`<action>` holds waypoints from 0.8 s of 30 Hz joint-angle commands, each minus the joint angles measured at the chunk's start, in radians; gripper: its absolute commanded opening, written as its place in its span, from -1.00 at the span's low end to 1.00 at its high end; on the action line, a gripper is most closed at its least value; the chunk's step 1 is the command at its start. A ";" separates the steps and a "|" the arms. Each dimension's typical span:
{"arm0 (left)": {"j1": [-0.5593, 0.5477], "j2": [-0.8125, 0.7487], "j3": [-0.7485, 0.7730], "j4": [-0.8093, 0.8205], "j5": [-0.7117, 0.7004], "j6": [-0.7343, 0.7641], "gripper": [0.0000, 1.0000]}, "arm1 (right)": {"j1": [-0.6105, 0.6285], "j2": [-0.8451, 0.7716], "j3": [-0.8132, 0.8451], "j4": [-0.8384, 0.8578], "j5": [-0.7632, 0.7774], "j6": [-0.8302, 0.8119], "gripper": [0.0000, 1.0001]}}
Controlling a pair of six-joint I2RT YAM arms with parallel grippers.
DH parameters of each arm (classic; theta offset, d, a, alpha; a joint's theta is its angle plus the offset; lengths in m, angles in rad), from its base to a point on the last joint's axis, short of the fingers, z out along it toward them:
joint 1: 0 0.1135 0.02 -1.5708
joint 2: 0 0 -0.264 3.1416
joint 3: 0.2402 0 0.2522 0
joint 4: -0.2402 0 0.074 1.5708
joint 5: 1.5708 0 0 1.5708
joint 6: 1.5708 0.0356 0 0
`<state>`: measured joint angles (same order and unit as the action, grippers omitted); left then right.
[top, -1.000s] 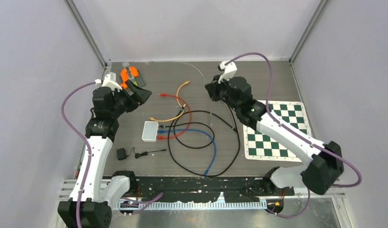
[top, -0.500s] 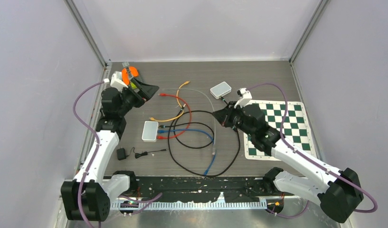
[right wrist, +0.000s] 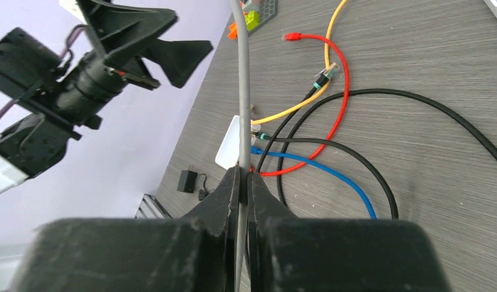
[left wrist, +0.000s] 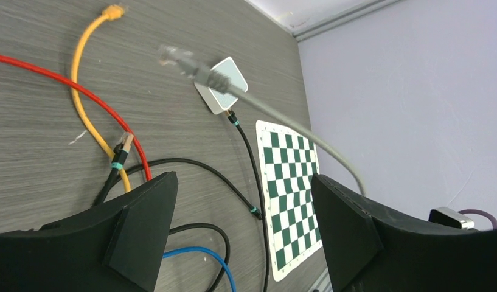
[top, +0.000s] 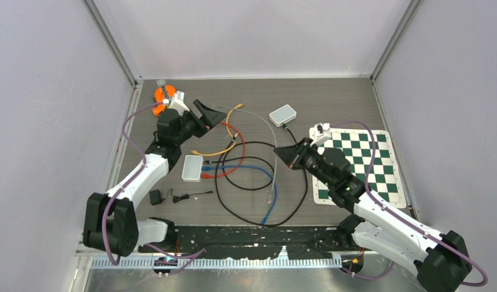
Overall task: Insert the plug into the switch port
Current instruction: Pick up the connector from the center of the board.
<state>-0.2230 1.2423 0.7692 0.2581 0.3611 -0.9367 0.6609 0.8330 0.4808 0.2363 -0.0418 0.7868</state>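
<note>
The right gripper (right wrist: 241, 176) was clamped on a grey cable (right wrist: 243, 73), holding it above the table (top: 331, 97). The cable's plug (left wrist: 177, 58) hung in the air ahead of the left gripper (left wrist: 244, 182), whose fingers stood apart and gripped nothing. The white switch (top: 192, 167) lay on the left part of the table, with black, blue and red cables running from it.

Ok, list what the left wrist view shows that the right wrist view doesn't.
Left wrist only: the plug ending the gray cable, and the chessboard mat. Right wrist only: the right tool shut on that cable, the white switch beyond it, and a black adapter. Both: the gray cable, the red cable and the yellow cable.
</note>
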 commanded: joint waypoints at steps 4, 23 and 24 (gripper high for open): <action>-0.047 0.119 0.047 0.161 0.005 -0.077 0.62 | -0.001 -0.077 -0.044 0.073 -0.023 0.010 -0.89; -0.082 0.321 0.068 0.378 0.009 -0.248 0.45 | -0.001 -0.077 -0.124 0.171 -0.059 -0.024 -0.89; -0.083 0.332 0.065 0.400 0.011 -0.262 0.40 | -0.001 -0.075 -0.125 0.174 -0.061 -0.027 -0.89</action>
<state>-0.3012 1.5414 0.7952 0.5358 0.3637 -1.1393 0.6609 0.7517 0.3622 0.3183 -0.0841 0.7773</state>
